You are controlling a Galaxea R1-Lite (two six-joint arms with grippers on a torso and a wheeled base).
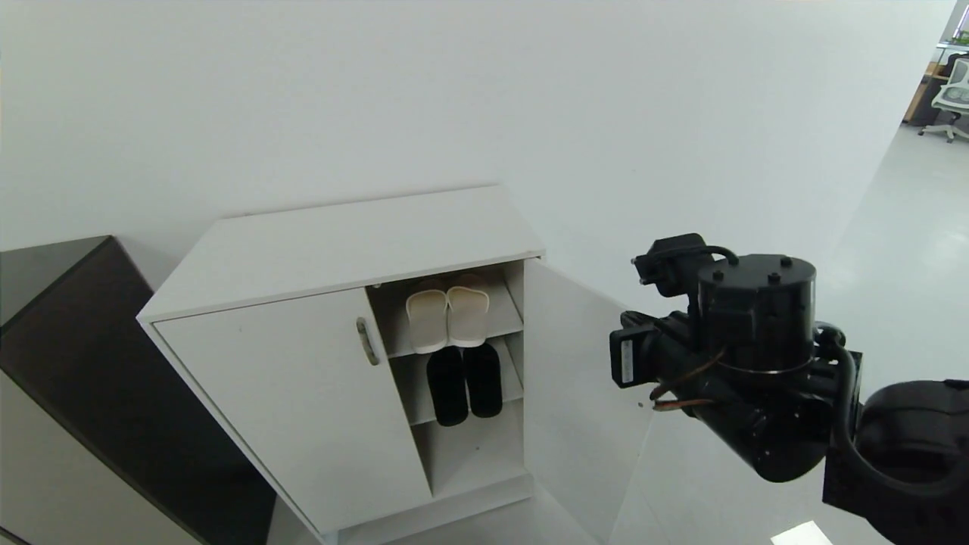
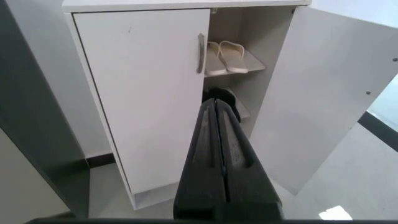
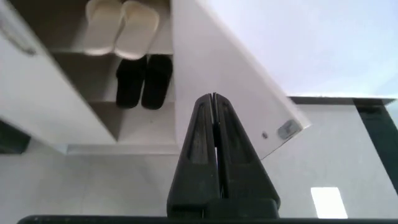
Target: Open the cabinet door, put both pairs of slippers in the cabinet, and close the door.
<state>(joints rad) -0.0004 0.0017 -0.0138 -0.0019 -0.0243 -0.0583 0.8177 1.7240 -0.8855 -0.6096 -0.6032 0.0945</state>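
A white cabinet [image 1: 341, 242] stands against the wall with its left door [image 1: 295, 401] closed and its right door [image 1: 583, 378] swung open. A white pair of slippers [image 1: 448, 314] rests on the top shelf. A black pair of slippers [image 1: 464, 382] lies on the shelf below. My right gripper [image 3: 212, 98] is shut with nothing in it and points at the open door [image 3: 230, 81], close to its inner face. My left gripper [image 2: 217, 102] is also shut and empty, in front of the closed door's handle [image 2: 201, 53]. It partly hides the black slippers [image 2: 231, 106].
A dark panel [image 1: 98, 378] leans close to the cabinet's left side. The white wall [image 1: 530, 91] runs behind it. Pale floor [image 1: 893, 250] stretches to the right, with an office chair [image 1: 952, 94] far off.
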